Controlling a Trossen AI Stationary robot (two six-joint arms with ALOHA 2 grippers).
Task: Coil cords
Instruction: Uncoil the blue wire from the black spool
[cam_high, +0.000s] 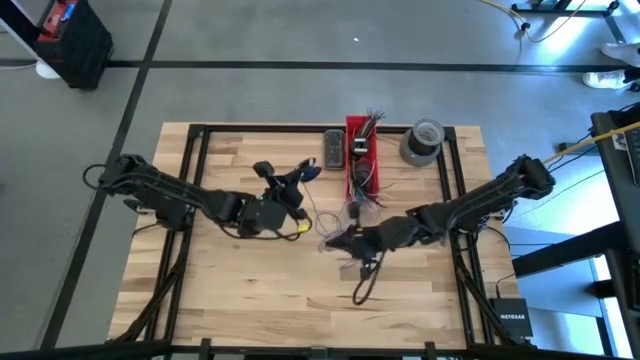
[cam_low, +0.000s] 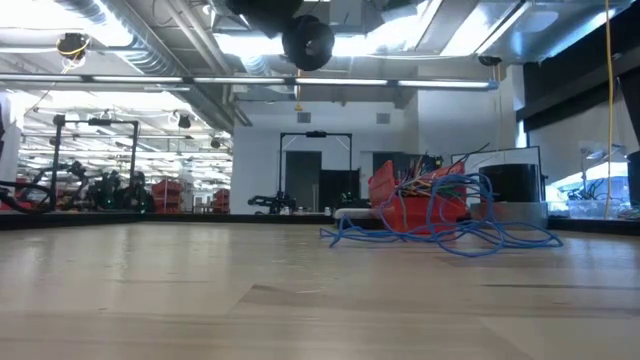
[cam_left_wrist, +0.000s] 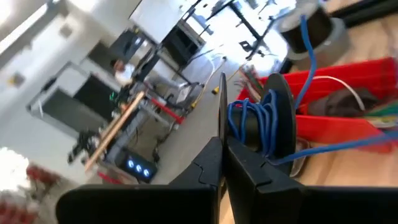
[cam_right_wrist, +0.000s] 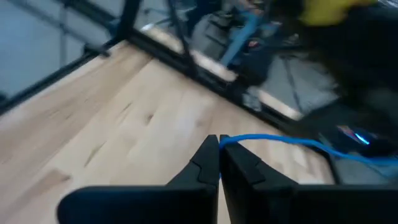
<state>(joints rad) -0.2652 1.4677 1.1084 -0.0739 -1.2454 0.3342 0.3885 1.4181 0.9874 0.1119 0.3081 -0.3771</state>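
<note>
High view: both arms reach in over the wooden table (cam_high: 250, 290) and meet near its middle. The left gripper (cam_high: 296, 183) sits left of centre, and a dark spool (cam_high: 268, 172) is held up at its fingertips. In the left wrist view, that gripper's fingers (cam_left_wrist: 214, 163) are pressed together, and the spool (cam_left_wrist: 267, 118) right behind their tips carries several turns of blue cord (cam_left_wrist: 252, 121); the fingers hold the spool up off the table. From the spool the blue cord runs on toward the red bin (cam_left_wrist: 348, 102) and the grey tape roll (cam_left_wrist: 314, 28). The right gripper (cam_high: 335, 243) is right of centre, well above the wood. In the right wrist view, its fingers (cam_right_wrist: 211, 165) are closed, pinching the blue cord (cam_right_wrist: 280, 142) at the very tips; the cord leads away from them, lifted off the table. Low view: loose blue cord (cam_low: 450, 235) lies in tangled loops on the table in front of the red bin (cam_low: 405, 200), which holds a bunch of coloured wire ends (cam_low: 435, 180). In the high view, the bin (cam_high: 362, 160) stands at the far side of the table, the tape roll (cam_high: 422, 140) just to its right, and the right arm's own dark cable (cam_high: 365, 280) loops out from the gripper, above the wood.
</note>
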